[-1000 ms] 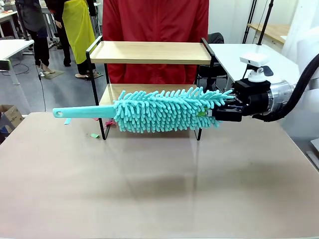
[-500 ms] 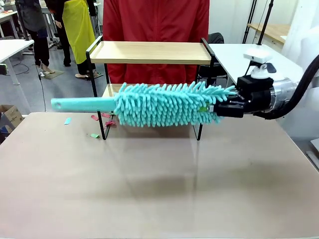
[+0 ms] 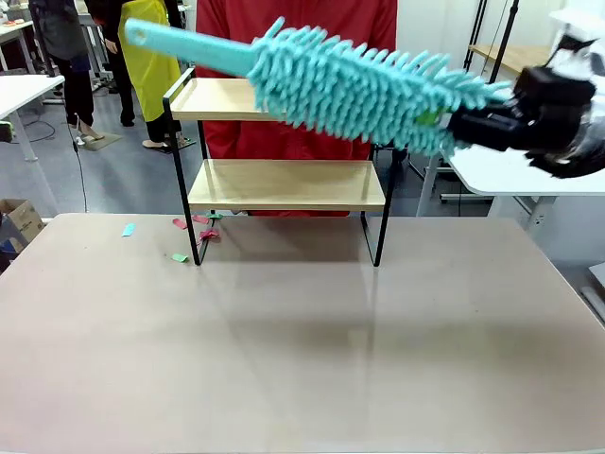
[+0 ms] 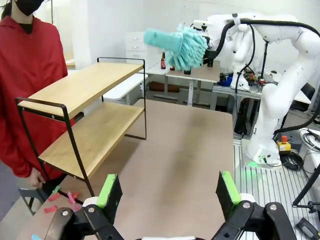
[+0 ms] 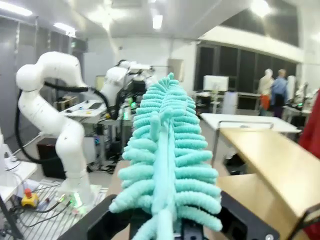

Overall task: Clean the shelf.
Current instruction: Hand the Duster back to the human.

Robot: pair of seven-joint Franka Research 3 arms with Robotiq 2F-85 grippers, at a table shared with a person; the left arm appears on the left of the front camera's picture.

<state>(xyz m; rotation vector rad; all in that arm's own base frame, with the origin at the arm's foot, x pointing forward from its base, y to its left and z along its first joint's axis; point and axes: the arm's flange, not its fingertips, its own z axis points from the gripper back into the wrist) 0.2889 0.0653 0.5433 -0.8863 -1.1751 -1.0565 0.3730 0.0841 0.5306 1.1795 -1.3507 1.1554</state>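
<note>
Left gripper [image 4: 167,192] jaws spread wide, holding nothing, above the matte beige surface [image 3: 302,350]. Shelf [image 3: 284,170], pale wood boards in thin black frame, stands at the far edge. Right gripper [image 3: 463,125] jaws clamp a fluffy teal chenille duster [image 3: 350,83], raised, tilted in front of the shelf.

A grey floor [image 3: 123,161] is seen at the left of the front view, with a white table [image 3: 24,90] at the left edge and a cardboard box [image 3: 17,222] below it. Another white table [image 3: 510,165] is seen at the right. At the upper centre of the left wrist view, a white wall [image 4: 165,15] and a set of white drawers [image 4: 134,44] are shown. In the right wrist view, ceiling lights [image 5: 157,21] are seen at the top and dark windows [image 5: 240,62] at the right.
</note>
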